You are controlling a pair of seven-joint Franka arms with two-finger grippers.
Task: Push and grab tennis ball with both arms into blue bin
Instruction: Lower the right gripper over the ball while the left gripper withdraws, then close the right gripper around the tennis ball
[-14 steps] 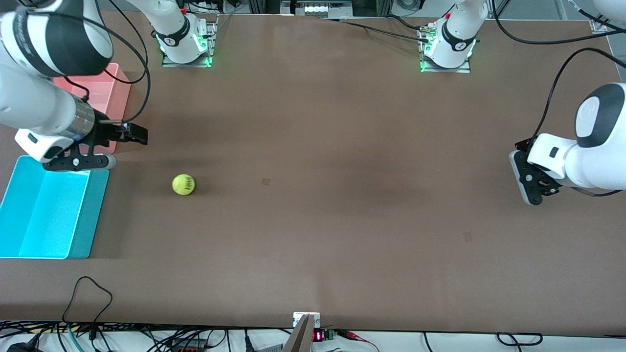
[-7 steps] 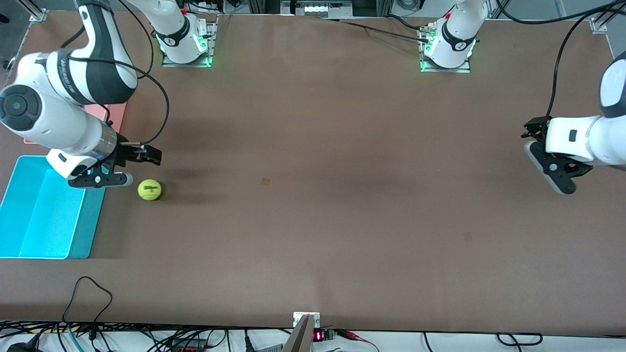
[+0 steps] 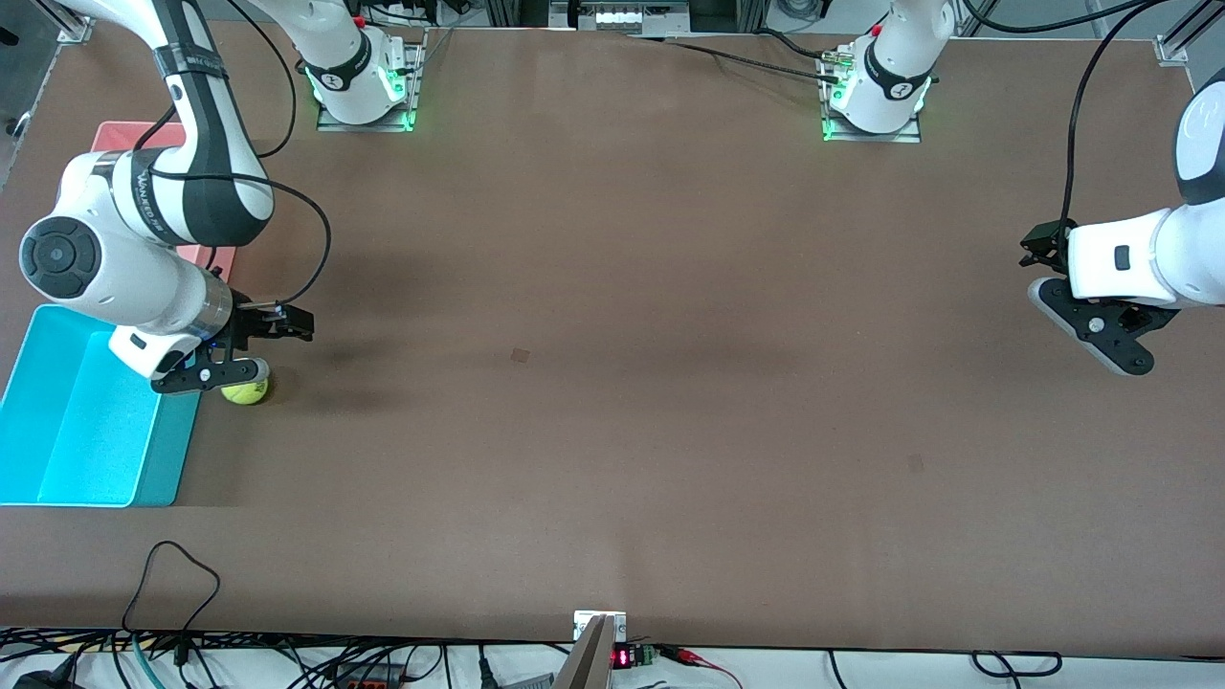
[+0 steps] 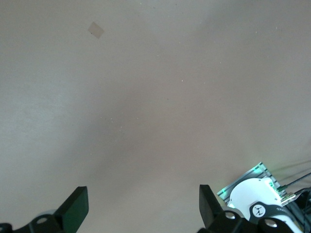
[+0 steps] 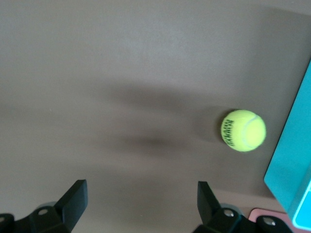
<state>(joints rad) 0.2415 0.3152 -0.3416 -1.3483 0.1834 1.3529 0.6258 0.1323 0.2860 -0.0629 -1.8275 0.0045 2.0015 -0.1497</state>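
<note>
A tennis ball (image 3: 246,390) sits on the table beside the blue bin (image 3: 57,478), at nine o'clock. The right gripper (image 3: 230,368), fingers spread and empty, hovers over it. The left gripper (image 3: 1101,330) waits, released, at three o'clock. Closing off-centre could squirt the ball away.

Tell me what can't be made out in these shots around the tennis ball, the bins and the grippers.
- Front view: the tennis ball is half covered by the right gripper; contact can't be judged.
- Front view: the pink bin is mostly hidden by the right arm.
- Right wrist view: only a corner of the blue bin shows, cut by the edge.
- Left wrist view: the left gripper shows only its open fingertips.
</note>
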